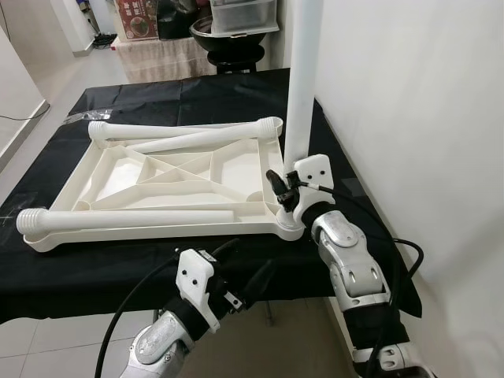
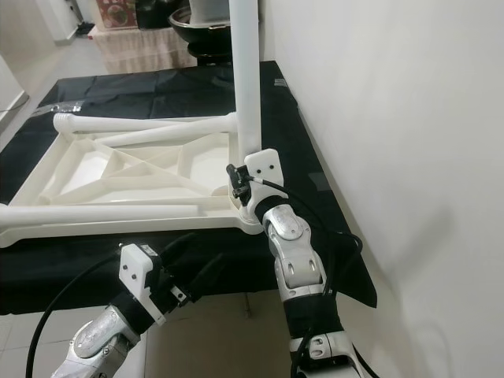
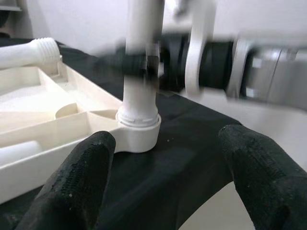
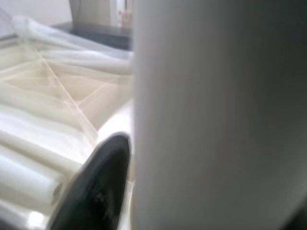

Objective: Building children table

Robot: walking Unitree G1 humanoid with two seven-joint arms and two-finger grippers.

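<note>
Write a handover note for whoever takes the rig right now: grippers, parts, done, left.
Right gripper: open around the upright leg, low down near its base.
Left gripper: open, holding nothing, in front of the table edge facing that corner.
Tabletop: upside down on the black cloth, ribs up.
Done: one leg stands in the near right corner socket; how far it is seated cannot be told.
Left: three loose legs lie on the tabletop, one along the far edge, one slanted inside, one along the near edge. The other corners have no leg standing.
</note>
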